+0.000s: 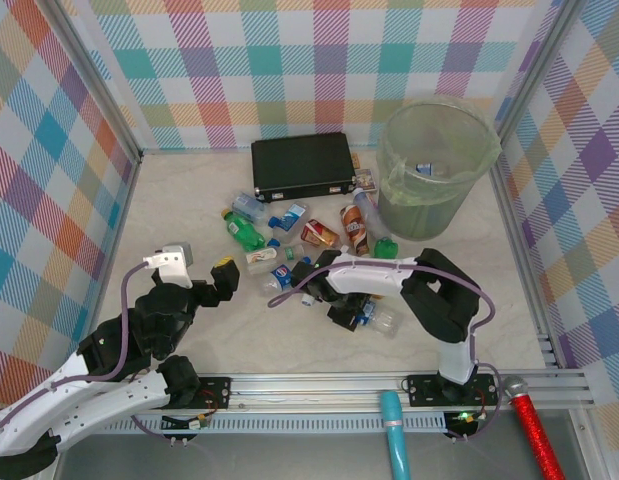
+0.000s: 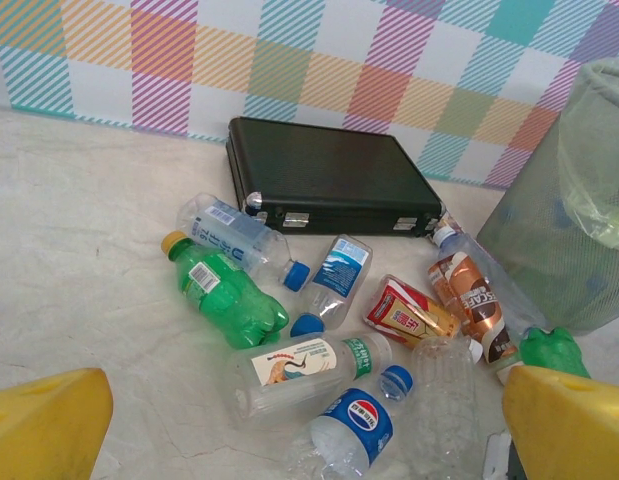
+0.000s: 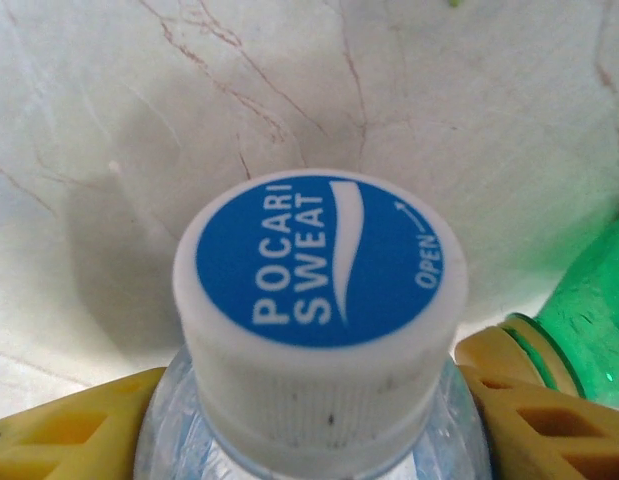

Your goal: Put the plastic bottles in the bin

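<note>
Several plastic bottles lie scattered mid-table: a green one [image 1: 246, 230] [image 2: 224, 295], a red-labelled one [image 1: 319, 235] [image 2: 409, 312], a brown-labelled one [image 1: 354, 228] [image 2: 474, 300] and a blue Pepsi-labelled one [image 2: 354, 430]. The pale-green bin [image 1: 429, 210] [image 2: 569, 220] stands at the back right with a bottle [image 1: 426, 170] inside. My right gripper [image 1: 354, 315] [image 3: 314, 400] is low on the table, its yellow fingers [image 3: 69, 430] closing on a clear bottle with a blue-and-white cap [image 3: 319, 260]. My left gripper [image 1: 224, 275] [image 2: 309, 430] hangs open, short of the pile.
A flat black case [image 1: 302, 167] [image 2: 334, 175] lies at the back, left of the bin. A green bottle [image 3: 594, 320] lies right beside the right gripper's finger. Checked walls close the table on three sides, and a metal rail runs along the near edge.
</note>
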You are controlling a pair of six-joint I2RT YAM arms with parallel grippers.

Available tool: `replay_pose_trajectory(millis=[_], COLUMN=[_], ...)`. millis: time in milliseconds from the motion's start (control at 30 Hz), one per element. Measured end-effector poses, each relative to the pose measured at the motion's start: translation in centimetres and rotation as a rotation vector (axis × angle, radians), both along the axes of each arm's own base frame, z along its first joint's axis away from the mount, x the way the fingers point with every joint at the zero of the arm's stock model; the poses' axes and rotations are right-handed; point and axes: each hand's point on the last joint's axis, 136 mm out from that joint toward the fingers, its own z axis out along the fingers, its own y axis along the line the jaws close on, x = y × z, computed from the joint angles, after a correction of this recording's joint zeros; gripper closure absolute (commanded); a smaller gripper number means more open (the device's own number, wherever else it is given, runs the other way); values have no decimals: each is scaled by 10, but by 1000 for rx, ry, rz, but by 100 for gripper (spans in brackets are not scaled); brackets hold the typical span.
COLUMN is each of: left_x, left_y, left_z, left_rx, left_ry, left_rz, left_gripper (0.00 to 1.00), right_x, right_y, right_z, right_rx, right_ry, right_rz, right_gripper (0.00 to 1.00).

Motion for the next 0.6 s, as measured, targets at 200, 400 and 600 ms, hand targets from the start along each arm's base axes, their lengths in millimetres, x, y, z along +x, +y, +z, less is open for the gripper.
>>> replay_pose_trajectory(millis=[200, 400, 600], left_x=[0, 2, 3], left_y=[1, -2, -11], left_z=[0, -3, -3], left_rx=[1, 17, 14], left_ry=[-1, 10, 31], left_rz=[4, 3, -25], left_gripper=[0, 0, 0], right_x=[7, 26, 56], right_y=[11, 32, 34], right_z=[49, 126, 197], right_rx=[156, 408, 627], right_ry=[-106, -280, -452], right_rz=[-9, -18, -76], right_gripper=[36, 38, 40])
